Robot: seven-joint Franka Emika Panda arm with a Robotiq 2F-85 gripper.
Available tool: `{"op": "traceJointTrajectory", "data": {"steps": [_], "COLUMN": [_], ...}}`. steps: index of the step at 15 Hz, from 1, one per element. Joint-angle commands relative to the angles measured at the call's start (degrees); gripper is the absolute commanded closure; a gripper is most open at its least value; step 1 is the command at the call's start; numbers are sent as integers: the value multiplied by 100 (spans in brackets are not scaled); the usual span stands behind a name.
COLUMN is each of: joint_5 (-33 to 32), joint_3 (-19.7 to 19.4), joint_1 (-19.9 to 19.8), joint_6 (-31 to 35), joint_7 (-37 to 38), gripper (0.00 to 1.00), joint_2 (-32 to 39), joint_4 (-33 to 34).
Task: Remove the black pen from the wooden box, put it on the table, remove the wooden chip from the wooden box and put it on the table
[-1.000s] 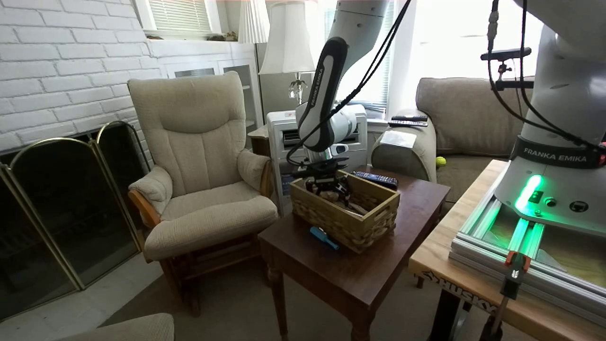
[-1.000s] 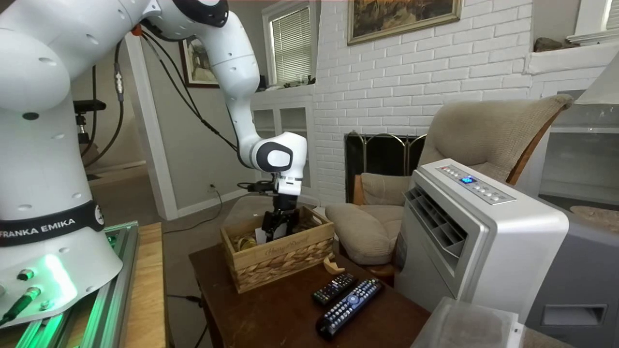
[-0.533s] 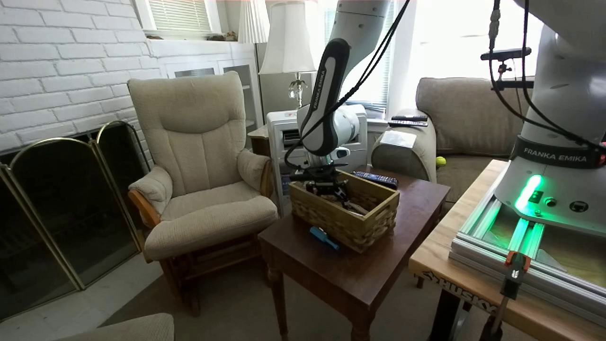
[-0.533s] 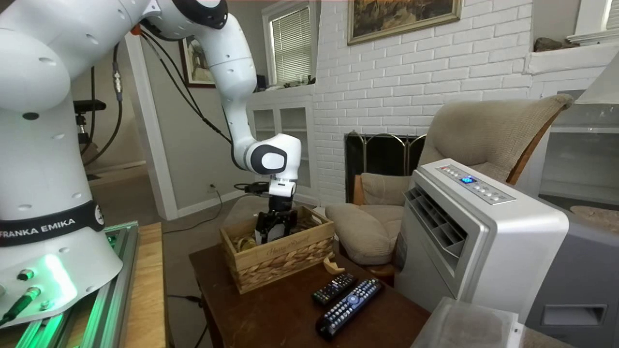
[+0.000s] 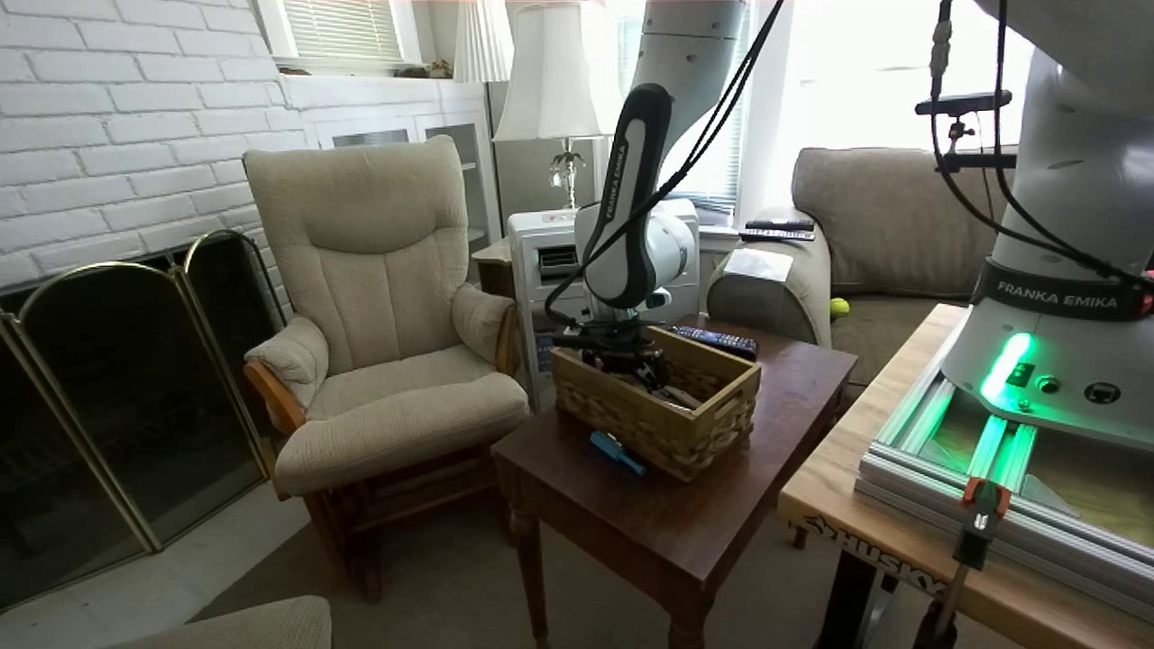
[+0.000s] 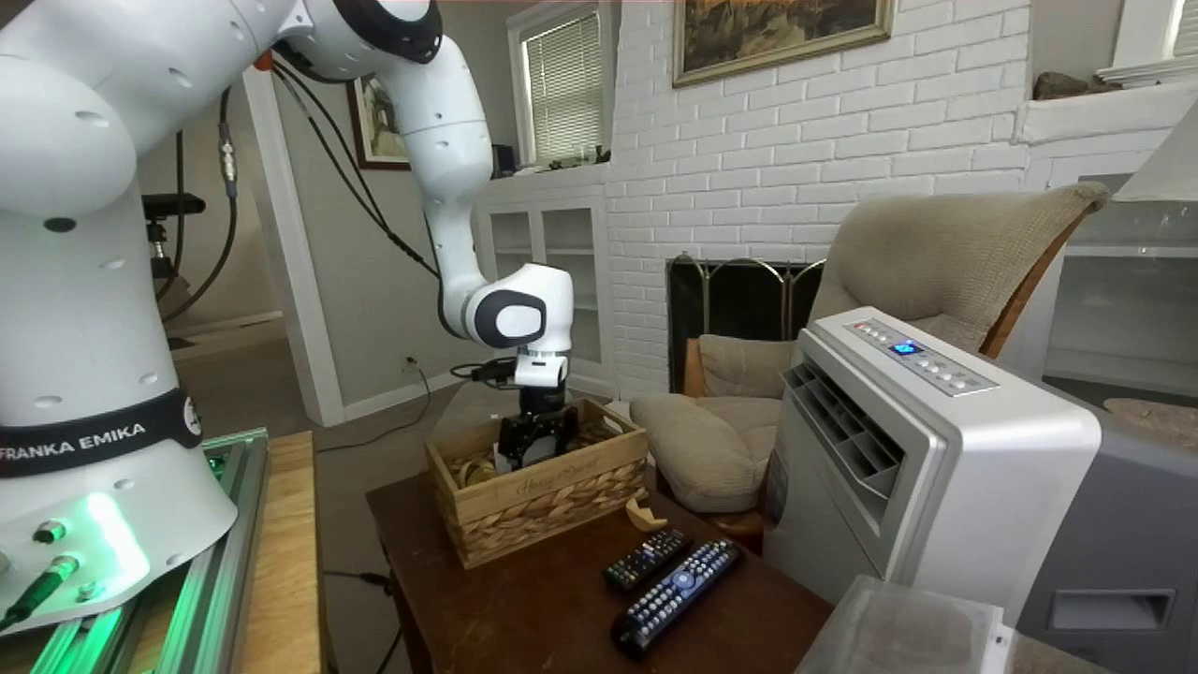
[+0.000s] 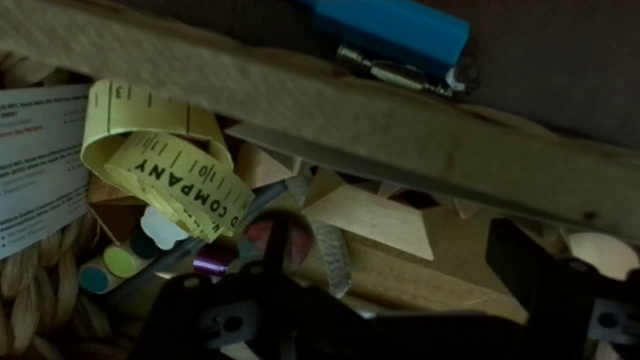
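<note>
Wrist view first: the gripper (image 7: 387,235) is hanging down in the wooden box (image 7: 450,132) with its jaws standing wide apart, and as far as I'm seeing it isn't holding anything. A slanted wood piece (image 7: 370,215) is showing between the jaws, and a round wood disc (image 7: 602,255) is peeking out at the right. Either could be passing for the wooden chip, and I'm not managing to tell which. Over to the left a dark stick (image 7: 175,254) is running under a tape measure (image 7: 195,185). I'm guessing that's the black pen, no promises.

In an exterior view the box is sitting on the table (image 5: 649,514), and the gripper is hiding much of what's inside. A blue gadget (image 5: 618,452) is resting at the near left, just outside the box, but no pen is showing on the table.

Also in an exterior view, two remotes (image 6: 679,594) are lying on the near side of the table, and a wood scrap (image 6: 644,517) is sitting just beside the box's right end.

So I'm reckoning the pen step is in hand, with the grab itself not happening yet. Next the gripper is needing to line up across that stick, dip lower and pinch it without snagging the tape measure.
</note>
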Motion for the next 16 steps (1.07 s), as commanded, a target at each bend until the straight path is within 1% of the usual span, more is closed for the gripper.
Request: {"op": "traceJointTrajectory", "data": {"steps": [1,4,10,11,12,13,14,16], "joint_5": [-3,-4,-22,-23,-20,-15,-17,-19], "joint_3": [-126,-158,-136,-137,-135,-131,-137,-138], "joint_1": [165,211,235,240,239,237,243,245], "joint_6": [318,400,295,278,273,274,269,265], "joint_7": [330,409,404,405,406,408,412,414], "gripper": [0,0,1,25,25,30,39,53], "joint_2": [86,147,192,195,196,196,202,182], "joint_4": [-114,-117,-105,-100,-101,-102,-98,-97]}}
